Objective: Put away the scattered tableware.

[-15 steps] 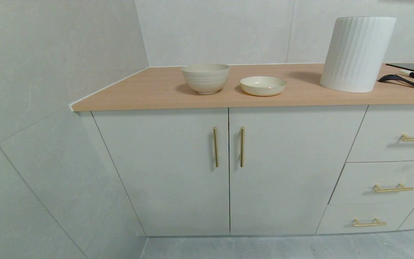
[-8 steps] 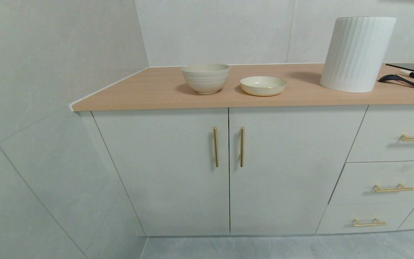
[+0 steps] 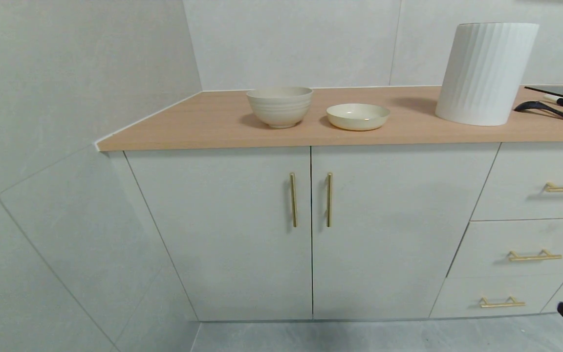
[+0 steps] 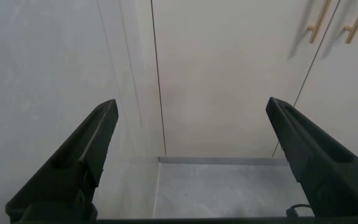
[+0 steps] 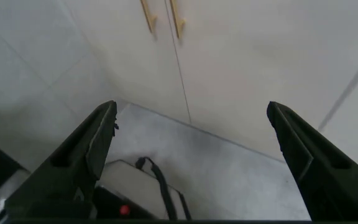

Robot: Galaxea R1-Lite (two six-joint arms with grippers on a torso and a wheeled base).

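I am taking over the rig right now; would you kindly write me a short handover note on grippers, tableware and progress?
Left gripper: open, empty, low before the cabinet doors.
Right gripper: open, empty, low near the floor.
Bowl and shallow dish stand side by side, apart, on the countertop; utensils lie at its right end, beyond the white ribbed container.
Done: nothing; doors and drawers shut.
Left: open storage, put each piece away.

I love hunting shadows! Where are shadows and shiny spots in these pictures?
Head view: the bowl, the plate and the white ribbed container each throw a soft shadow leftward on the countertop; a small shiny glint sits inside the plate. Left wrist view: the gold door handles cast faint shadows on the cabinet doors.
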